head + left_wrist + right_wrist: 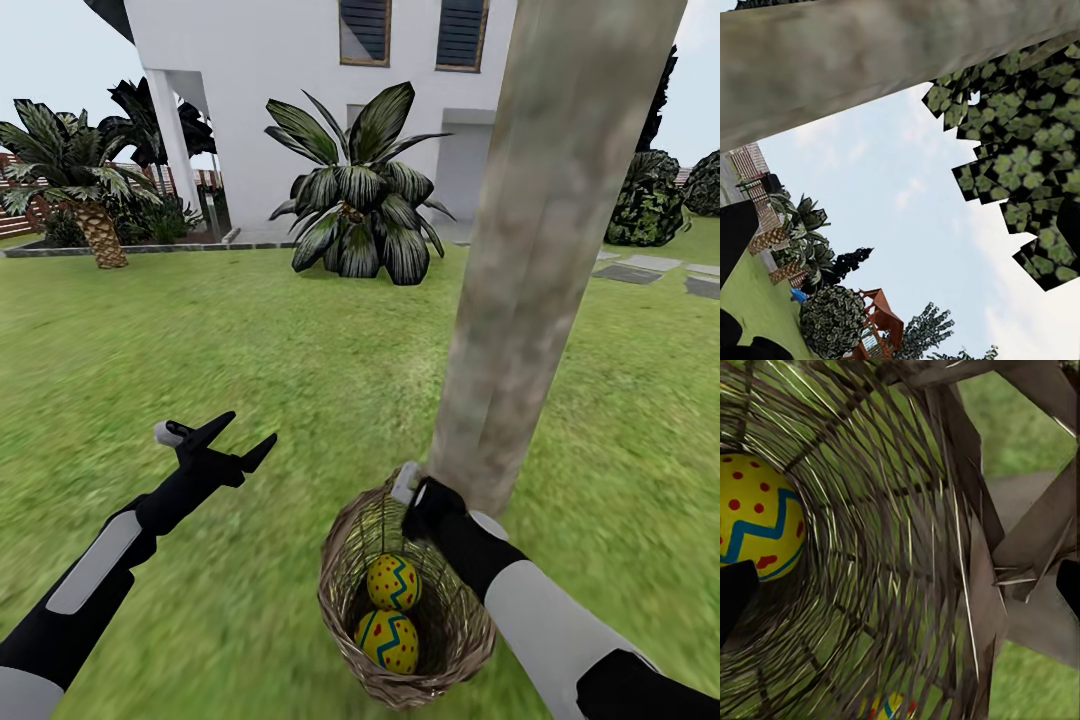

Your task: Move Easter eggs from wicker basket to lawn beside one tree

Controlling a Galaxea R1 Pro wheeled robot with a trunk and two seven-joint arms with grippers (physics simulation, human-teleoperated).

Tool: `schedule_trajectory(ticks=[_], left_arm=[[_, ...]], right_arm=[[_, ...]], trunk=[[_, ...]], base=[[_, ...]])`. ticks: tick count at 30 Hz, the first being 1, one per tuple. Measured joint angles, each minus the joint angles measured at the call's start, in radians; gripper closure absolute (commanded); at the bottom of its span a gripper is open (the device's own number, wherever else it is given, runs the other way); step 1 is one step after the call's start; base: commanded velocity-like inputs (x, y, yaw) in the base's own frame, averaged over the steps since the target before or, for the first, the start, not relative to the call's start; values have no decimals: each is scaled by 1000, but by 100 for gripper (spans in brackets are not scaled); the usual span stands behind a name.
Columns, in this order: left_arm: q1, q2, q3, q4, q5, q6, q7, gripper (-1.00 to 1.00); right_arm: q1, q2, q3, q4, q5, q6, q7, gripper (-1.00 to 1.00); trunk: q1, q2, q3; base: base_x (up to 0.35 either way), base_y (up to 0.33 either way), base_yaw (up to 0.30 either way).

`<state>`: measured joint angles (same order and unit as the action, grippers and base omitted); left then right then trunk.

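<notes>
A brown open-weave wicker basket [345, 600] is seen tipped toward the camera in the right gripper above the green lawn [200, 340], beside a thick mottled grey-brown tree [530, 260], with two yellow red-dotted, blue-zigzagged eggs [393, 583] held inside it.

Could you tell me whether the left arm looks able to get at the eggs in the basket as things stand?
Probably yes: the left gripper hovers open above the lawn, nothing lies between it and the wicker basket, and two Easter eggs lie exposed, though the right gripper crowds the far rim.
</notes>
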<state>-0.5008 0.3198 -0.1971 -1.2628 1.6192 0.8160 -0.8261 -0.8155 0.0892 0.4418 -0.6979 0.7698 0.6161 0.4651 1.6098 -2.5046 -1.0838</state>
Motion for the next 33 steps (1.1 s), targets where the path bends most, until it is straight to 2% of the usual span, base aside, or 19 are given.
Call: schedule_trajectory(ticks=[2,4,6,11,23,28,33], left_arm=[[0,0,0,0,0,0,0,-100],[0,0,0,0,0,0,0,-100],[0,0,0,0,0,0,0,-100],[0,0,0,0,-1,0,0,-100],[0,-3,0,0,-2,0,2,-100],[0,-3,0,0,-2,0,3,-100],[0,-3,0,0,-2,0,3,-100]], right_arm=[[0,5,0,-4,-2,-1,20,-100],[0,9,0,-3,-3,0,106,-100],[0,10,-1,2,-3,3,141,-100],[0,2,-5,9,-1,10,177,-100],[0,0,-8,6,3,13,162,-100],[0,7,-8,-4,4,11,84,-100],[0,10,-7,-7,6,5,71,-100]], trunk=[[0,0,0],[0,0,0],[0,0,0],[1,0,-4],[6,-3,-50],[8,-4,-70],[10,-5,-89]], base=[[0,0,0],[0,0,0],[0,0,0],[0,0,0],[0,0,0],[0,0,0],[0,0,0]])
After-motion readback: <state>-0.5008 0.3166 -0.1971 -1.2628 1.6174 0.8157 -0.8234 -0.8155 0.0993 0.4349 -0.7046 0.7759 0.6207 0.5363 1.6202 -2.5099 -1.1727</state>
